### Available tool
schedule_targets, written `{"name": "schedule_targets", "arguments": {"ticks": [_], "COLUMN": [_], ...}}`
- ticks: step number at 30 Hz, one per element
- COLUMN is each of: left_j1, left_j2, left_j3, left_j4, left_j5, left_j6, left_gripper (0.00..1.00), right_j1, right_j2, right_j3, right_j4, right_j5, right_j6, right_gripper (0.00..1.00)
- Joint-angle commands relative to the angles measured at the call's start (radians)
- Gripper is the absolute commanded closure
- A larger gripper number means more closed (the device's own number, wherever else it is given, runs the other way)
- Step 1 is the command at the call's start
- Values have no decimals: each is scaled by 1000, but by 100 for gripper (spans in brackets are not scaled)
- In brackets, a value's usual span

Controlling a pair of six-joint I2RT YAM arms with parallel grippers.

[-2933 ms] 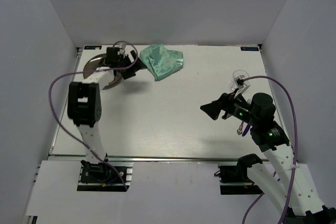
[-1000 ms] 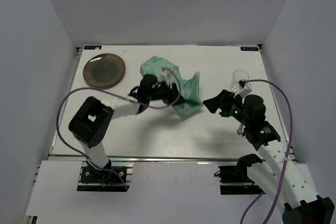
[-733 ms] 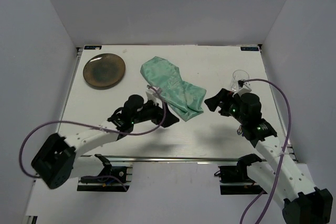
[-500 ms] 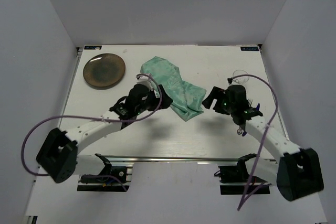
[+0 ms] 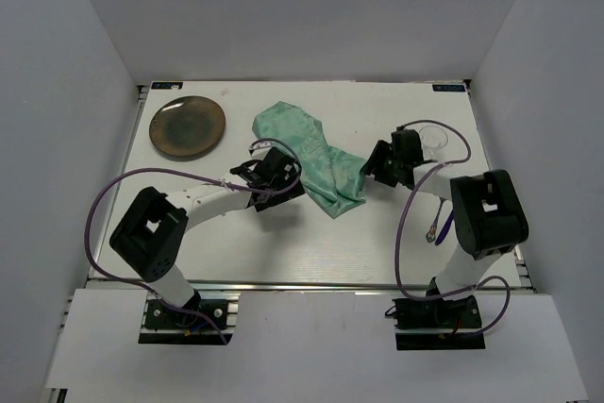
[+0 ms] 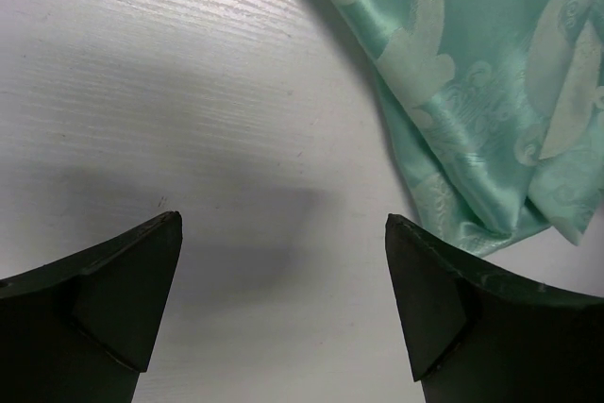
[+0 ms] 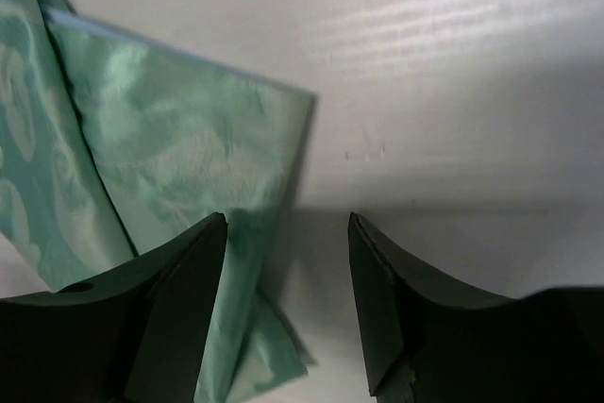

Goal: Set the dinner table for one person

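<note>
Wrist views: left gripper (image 6: 283, 222) spread, cloth (image 6: 472, 92) ahead-right of it; right gripper (image 7: 286, 219) spread over a cloth corner on the bench (image 6: 189, 63).

L wrist: cloth (image 6: 472, 92) cut off at top and right edges; L fingers (image 6: 104, 318) clipped at bottom. R wrist: cloth runs off left edge, R fingers (image 7: 170, 318) blurry. Top: small item (image 5: 436, 229) on surface too tiny to ID; glass (image 5: 435, 142) partly behind cable.
</note>
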Motion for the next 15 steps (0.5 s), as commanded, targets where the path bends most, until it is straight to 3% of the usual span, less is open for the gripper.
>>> {"name": "schedule_targets", "arguments": {"ticks": [1, 5, 7, 8, 11, 15], "left_j1": [-5, -5, -5, -5, -5, 5], "left_j2": [-49, -63, -55, -51, -38, 18], "left_j3": [37, 32, 51, 55, 66, 124], "left_j4": [-38, -44, -67, -70, -44, -24], "left_j5": [-38, -41, -54, -52, -38, -44], "left_j6": [-42, -56, -66, -70, -74, -93], "left_gripper": [2, 2, 2, 2, 2, 2], "right_j1": [-13, -21, -21, -21, -23, -21], "right_j2": [84, 188, 204, 210, 186, 150], "right_j3": [91, 134, 139, 139, 125, 99], "right_j4": [46, 51, 49, 45, 40, 36], "right_j5": [5, -41, -42, -37, -8, 1], "right_j6": [40, 72, 91, 97, 104, 92], "right_gripper": [40, 48, 63, 80, 100, 100]}}
